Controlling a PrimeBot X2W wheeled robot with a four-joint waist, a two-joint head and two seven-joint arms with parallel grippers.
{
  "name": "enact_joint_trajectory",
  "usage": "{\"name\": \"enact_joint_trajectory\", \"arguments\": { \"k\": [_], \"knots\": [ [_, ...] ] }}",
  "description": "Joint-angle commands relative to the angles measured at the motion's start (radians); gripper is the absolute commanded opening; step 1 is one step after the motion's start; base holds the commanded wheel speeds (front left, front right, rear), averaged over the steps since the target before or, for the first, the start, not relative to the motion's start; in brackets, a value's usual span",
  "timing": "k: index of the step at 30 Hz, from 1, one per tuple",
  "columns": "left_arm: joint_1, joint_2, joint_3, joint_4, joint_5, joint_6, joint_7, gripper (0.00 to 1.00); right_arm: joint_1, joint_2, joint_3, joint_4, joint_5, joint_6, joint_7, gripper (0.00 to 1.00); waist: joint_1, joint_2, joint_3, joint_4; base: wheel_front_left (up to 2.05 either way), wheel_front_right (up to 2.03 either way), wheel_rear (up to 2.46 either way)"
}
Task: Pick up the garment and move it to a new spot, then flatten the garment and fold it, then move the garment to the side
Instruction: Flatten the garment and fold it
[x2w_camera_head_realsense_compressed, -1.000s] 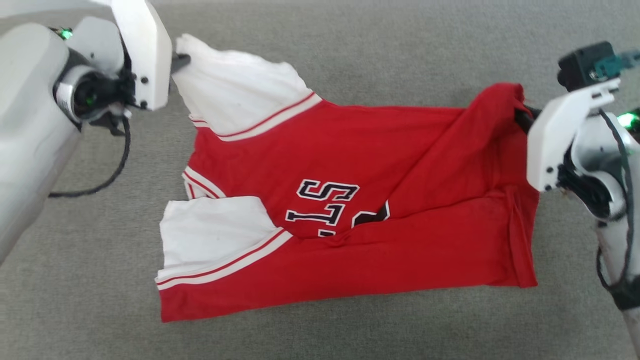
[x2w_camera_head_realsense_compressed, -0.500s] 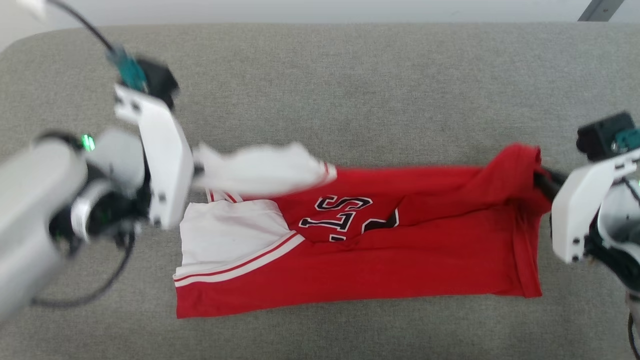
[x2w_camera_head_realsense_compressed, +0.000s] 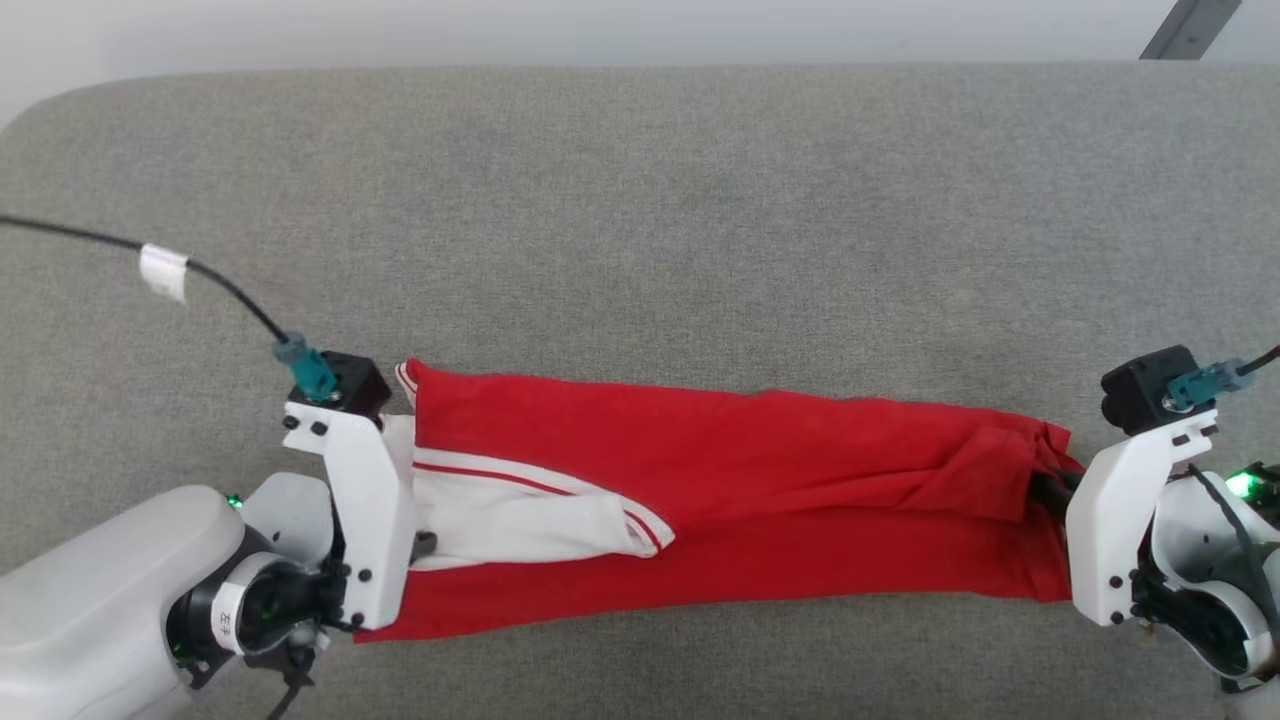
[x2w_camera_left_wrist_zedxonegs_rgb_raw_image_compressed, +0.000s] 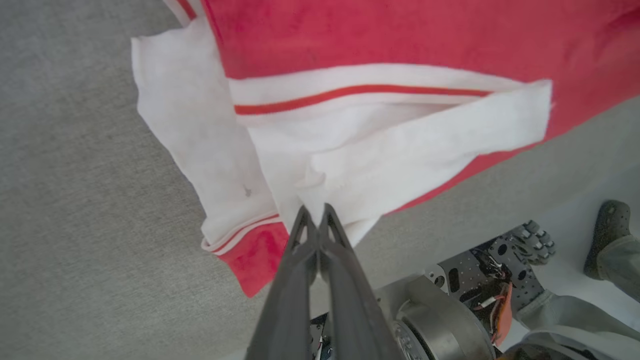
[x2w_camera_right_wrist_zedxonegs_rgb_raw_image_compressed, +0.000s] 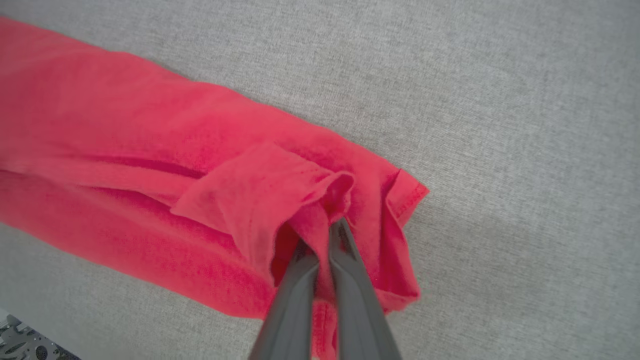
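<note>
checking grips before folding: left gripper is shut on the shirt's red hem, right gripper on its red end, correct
No: the left gripper is shut on the white sleeve of the shirt, not its red hem; the left wrist view shows it. The right gripper is shut on its red end.

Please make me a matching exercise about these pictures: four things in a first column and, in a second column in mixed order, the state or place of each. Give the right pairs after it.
Column one
1. left gripper with two long dark fingers
2. right gripper with two long dark fingers
3. thin black cable with a white tag
4. grey woven fabric surface

Column two
A. lies under the bright red soft T-shirt
B. shut on a white sleeve
C. ends in a teal plug
D. shut on bunched red cloth

Pairs: 1-B, 2-D, 3-C, 4-A
</note>
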Motion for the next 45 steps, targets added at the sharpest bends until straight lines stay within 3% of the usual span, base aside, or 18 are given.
{"name": "enact_joint_trajectory", "arguments": {
  "k": [1, 2, 3, 4, 5, 6, 17, 30, 40, 41, 42, 43, 45],
  "knots": [
    [0.011, -0.004, 0.007, 0.018, -0.009, -0.007, -0.016, 0.21, 0.007, 0.008, 0.000, 0.002, -0.001, 0.000, -0.002, 0.66, 0.0000, 0.0000, -0.004, -0.002, 0.00, 0.00, 0.00],
    [0.020, -0.010, 0.009, 0.035, -0.006, -0.017, -0.034, 0.40, 0.008, 0.011, 0.001, 0.002, 0.000, 0.000, 0.003, 1.00, 0.0000, 0.0000, -0.008, -0.003, 0.00, 0.00, 0.00],
    [0.027, -0.016, 0.015, 0.050, -0.006, -0.022, -0.056, 0.67, 0.009, 0.014, -0.002, 0.000, 0.003, 0.000, 0.008, 1.00, 0.0000, 0.0000, -0.013, -0.005, 0.00, 0.00, 0.00],
    [0.034, -0.019, 0.021, 0.064, -0.005, -0.029, -0.077, 0.82, 0.011, 0.017, -0.005, -0.005, 0.009, 0.000, 0.012, 1.00, 0.0000, 0.0000, -0.018, -0.006, 0.00, 0.00, 0.00],
    [0.038, -0.022, 0.028, 0.071, 0.003, -0.038, -0.103, 0.95, 0.013, 0.021, -0.012, -0.013, 0.016, 0.000, 0.016, 1.00, 0.0000, 0.0000, -0.023, -0.006, 0.00, 0.00, 0.00],
    [0.044, -0.024, 0.037, 0.078, 0.004, -0.043, -0.129, 1.00, 0.018, 0.022, -0.020, -0.022, 0.017, 0.000, 0.022, 1.00, 0.0000, 0.0000, -0.028, -0.006, 0.00, 0.00, 0.00],
    [0.135, 0.002, 0.127, 0.045, 0.064, -0.104, -0.471, 1.00, 0.074, 0.078, -0.187, -0.083, -0.019, 0.000, 0.102, 1.00, 0.0000, 0.0000, -0.054, 0.016, 0.00, 0.00, 0.00],
    [0.251, 0.014, 0.204, 0.038, 0.146, -0.077, -0.831, 1.00, 0.046, 0.110, -0.256, 0.097, -0.041, 0.000, 0.123, 1.00, 0.0000, 0.0000, -0.056, 0.095, 0.00, 0.00, 0.00],
    [0.371, -0.030, 0.316, 0.073, 0.188, -0.070, -0.912, 1.00, 0.018, 0.118, -0.185, 0.285, 0.032, 0.000, 0.120, 1.00, 0.0000, 0.0000, -0.064, 0.148, 0.00, 0.00, 0.00],
    [0.385, -0.042, 0.348, 0.080, 0.202, -0.070, -0.912, 1.00, 0.016, 0.122, -0.174, 0.295, 0.051, 0.000, 0.120, 0.71, 0.0000, 0.0000, -0.065, 0.153, 0.00, 0.00, 0.00],
    [0.403, -0.059, 0.383, 0.082, 0.213, -0.075, -0.913, 1.00, 0.012, 0.118, -0.148, 0.295, 0.069, 0.001, 0.120, 0.25, 0.0000, 0.0000, -0.067, 0.157, 0.00, 0.00, 0.00],
    [0.428, -0.078, 0.421, 0.083, 0.233, -0.082, -0.913, 1.00, 0.012, 0.112, -0.127, 0.289, 0.096, 0.003, 0.116, 0.00, 0.0000, 0.0000, -0.069, 0.162, 0.00, 0.00, 0.00],
    [0.486, -0.113, 0.491, 0.092, 0.275, -0.093, -0.913, 1.00, 0.014, 0.092, -0.100, 0.279, 0.143, 0.002, 0.113, 0.00, 0.0000, 0.0000, -0.074, 0.168, 0.00, 0.00, 0.00]
  ]
}}
